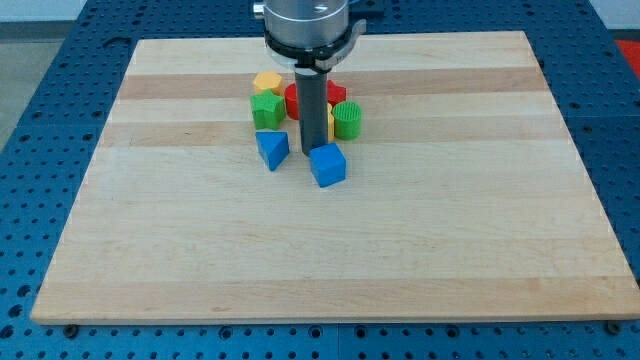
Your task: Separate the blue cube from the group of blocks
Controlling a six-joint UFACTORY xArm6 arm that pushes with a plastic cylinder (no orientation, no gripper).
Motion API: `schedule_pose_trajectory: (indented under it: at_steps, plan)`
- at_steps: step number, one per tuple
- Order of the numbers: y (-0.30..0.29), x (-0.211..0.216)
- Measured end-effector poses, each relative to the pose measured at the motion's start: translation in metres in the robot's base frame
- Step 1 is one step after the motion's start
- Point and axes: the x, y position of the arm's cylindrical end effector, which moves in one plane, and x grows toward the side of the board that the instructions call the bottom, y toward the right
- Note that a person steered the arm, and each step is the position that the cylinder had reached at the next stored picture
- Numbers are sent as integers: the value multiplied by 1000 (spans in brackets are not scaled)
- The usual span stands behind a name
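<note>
Tip (312, 151) just above blue cube (328, 165), below the cluster; no fingers fitted, nothing held; best pushed steadily toward view's bottom, clear of blue triangular block (272, 149).

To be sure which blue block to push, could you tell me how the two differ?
The blue cube is box-shaped; the blue triangular block tapers to a point. The cube lies to the view's right, just below my tip; the triangular block lies left of it. Both are blue.
</note>
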Motion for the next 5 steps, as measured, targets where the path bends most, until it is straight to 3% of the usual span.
schedule_pose_trajectory:
  at_steps: [2,5]
  plan:
    - [36,-3]
    - [43,25]
